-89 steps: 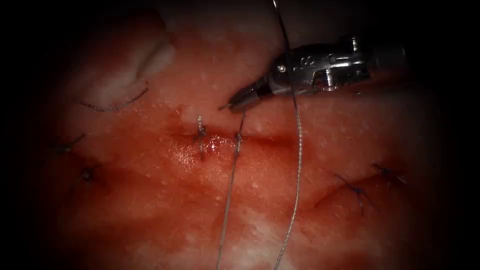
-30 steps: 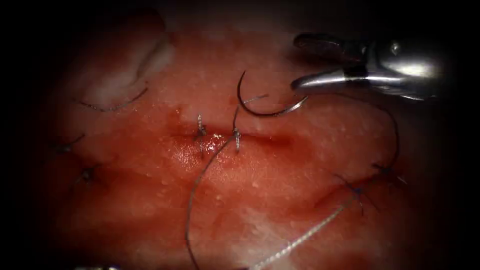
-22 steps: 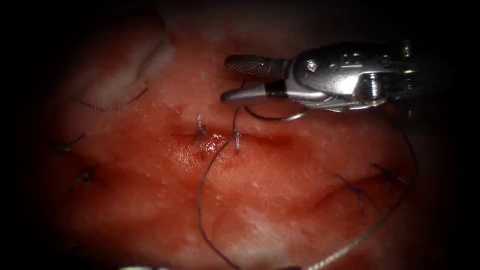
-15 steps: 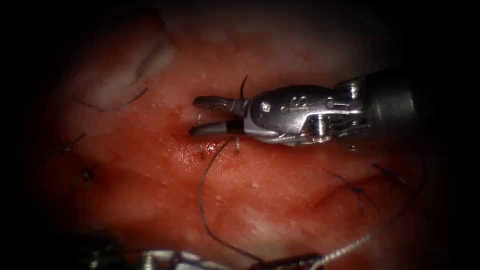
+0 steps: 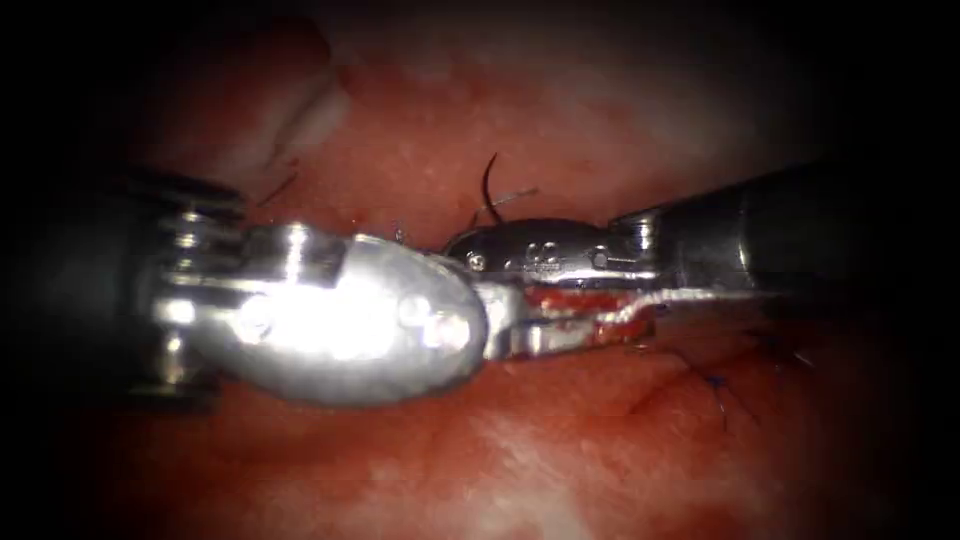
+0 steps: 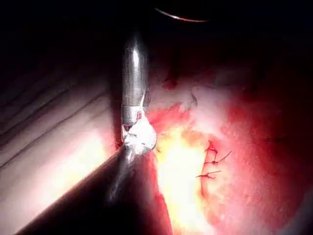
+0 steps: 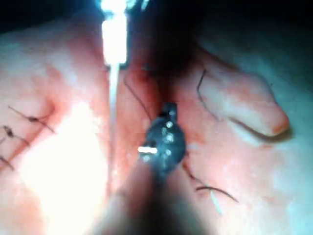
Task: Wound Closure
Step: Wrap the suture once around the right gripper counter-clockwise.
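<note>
While your left tool and right tool cross over the cut, the needle lies on the tissue just beyond it (neither tool's grip can be made out).

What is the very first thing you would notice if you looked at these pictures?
The big shiny silver left tool stands out first, coming in across the middle of the endoscope view over the wet red pork tissue. The darker metal right tool meets it from the other side, just behind. Above that tool a thin dark curved needle pokes up, and small dark stitches sit in the tissue to the right.
</note>
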`<state>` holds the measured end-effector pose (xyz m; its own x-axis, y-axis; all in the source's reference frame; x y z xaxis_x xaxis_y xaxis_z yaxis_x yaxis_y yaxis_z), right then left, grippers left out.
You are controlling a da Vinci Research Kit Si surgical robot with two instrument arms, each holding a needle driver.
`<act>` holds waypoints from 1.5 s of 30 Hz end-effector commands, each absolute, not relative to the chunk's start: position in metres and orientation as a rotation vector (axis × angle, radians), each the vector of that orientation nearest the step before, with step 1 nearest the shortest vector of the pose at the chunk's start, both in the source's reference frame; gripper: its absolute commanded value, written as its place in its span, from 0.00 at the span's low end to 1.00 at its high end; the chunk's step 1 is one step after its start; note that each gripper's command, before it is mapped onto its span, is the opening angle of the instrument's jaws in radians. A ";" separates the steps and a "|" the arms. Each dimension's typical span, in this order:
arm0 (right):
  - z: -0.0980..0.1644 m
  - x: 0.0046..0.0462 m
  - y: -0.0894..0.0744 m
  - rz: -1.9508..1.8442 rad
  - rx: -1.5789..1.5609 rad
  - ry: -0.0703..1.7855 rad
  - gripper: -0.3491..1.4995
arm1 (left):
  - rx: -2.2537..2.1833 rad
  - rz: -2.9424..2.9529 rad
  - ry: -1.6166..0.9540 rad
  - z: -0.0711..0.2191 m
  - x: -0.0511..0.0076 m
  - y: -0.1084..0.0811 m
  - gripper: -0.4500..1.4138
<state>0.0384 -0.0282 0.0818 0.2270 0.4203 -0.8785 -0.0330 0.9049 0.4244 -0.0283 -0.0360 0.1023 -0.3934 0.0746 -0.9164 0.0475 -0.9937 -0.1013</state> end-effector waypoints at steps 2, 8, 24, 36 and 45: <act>0.082 0.0389 -0.029 0.311 0.361 1.316 0.00 | -1.726 2.609 -0.184 0.104 -0.0287 -0.035 0.00; 0.083 0.0390 -0.029 0.297 0.400 1.349 0.00 | -1.764 2.585 -0.237 0.106 -0.0279 -0.032 0.00; 0.083 0.0393 -0.028 0.314 0.420 1.386 0.00 | -1.830 2.474 -0.307 0.110 -0.0273 -0.027 0.00; 0.084 0.0426 -0.027 0.353 0.382 1.373 0.02 | -1.820 2.421 -0.303 0.111 -0.0292 -0.025 0.00; 0.082 0.0441 -0.028 0.357 0.409 1.417 0.81 | -1.811 2.424 -0.281 0.113 -0.0284 -0.023 0.00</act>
